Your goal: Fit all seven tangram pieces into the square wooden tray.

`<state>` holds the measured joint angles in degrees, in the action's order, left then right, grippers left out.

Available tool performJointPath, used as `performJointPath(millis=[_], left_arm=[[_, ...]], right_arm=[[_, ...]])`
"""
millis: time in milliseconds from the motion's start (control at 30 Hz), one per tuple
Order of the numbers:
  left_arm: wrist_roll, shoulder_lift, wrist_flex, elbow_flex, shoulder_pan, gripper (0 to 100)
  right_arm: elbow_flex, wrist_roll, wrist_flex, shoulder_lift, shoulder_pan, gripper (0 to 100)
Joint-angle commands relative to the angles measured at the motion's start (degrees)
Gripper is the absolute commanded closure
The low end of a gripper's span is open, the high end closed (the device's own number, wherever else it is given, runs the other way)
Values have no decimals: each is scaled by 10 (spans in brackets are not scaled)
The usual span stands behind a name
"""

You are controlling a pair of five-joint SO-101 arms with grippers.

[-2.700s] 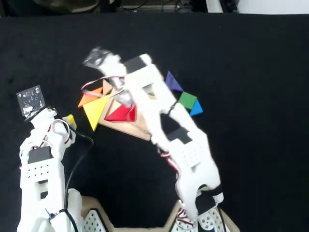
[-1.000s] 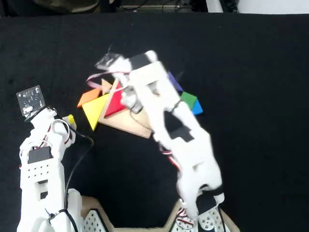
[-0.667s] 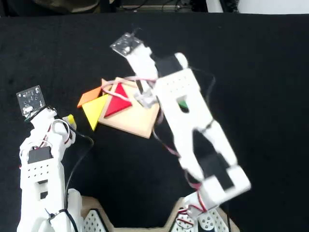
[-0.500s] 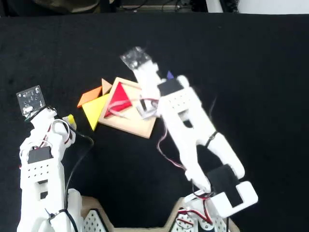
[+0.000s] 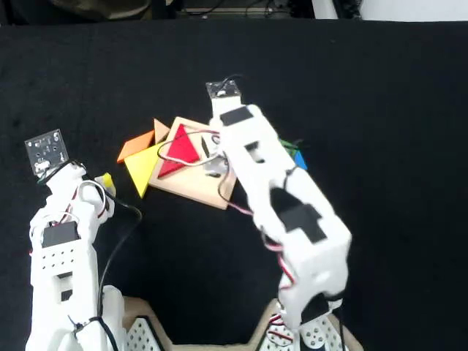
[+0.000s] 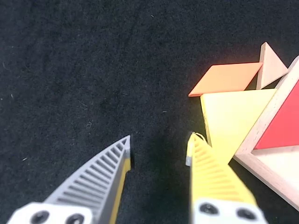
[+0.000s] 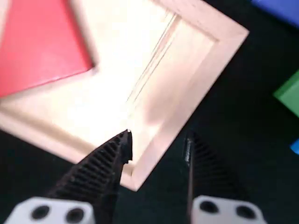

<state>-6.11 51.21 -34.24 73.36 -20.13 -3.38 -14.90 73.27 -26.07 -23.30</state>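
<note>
Standing at the near left: left arm (image 5: 62, 248), white, on the black table (image 5: 380, 88).

Left gripper (image 6: 159, 148): jaws spread, nothing between them, over bare cloth just left of the pieces.

Orange parallelogram (image 6: 229, 77): flat on the table, left of the tray, one corner meeting the yellow triangle.

Small plain-wood triangle (image 6: 270, 67): just past the parallelogram's right end, beside the tray's far-left corner.

Large yellow triangle (image 6: 236, 116): flat, lying against the tray's left outer rim.

Square wooden tray (image 7: 205, 44): mid-table, turned at an angle.

Large red triangle (image 7: 37, 42): inside the tray, in its far-left part.

Right gripper (image 7: 156, 139): jaws released, gripping nothing, one finger above the tray floor, the other outside it, the tray's right rim between them.

Green piece (image 7: 288, 93) and blue piece (image 5: 300, 162): on the table right of the tray, partly behind the right arm (image 5: 292, 219).
</note>
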Motion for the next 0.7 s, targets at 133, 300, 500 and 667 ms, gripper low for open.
performJointPath(millis=[133, 300, 500, 667], left_arm=[[1, 11, 11, -5, 7, 798], [1, 11, 11, -5, 7, 798], [1, 11, 11, -5, 5, 798], [1, 11, 11, -5, 7, 798]], right_arm=[[-115, -7, 39, -73, 40, 818], [-116, -6, 35, -85, 41, 821], [-112, -5, 40, -89, 72, 842], [-111, 45, 40, -90, 87, 986]])
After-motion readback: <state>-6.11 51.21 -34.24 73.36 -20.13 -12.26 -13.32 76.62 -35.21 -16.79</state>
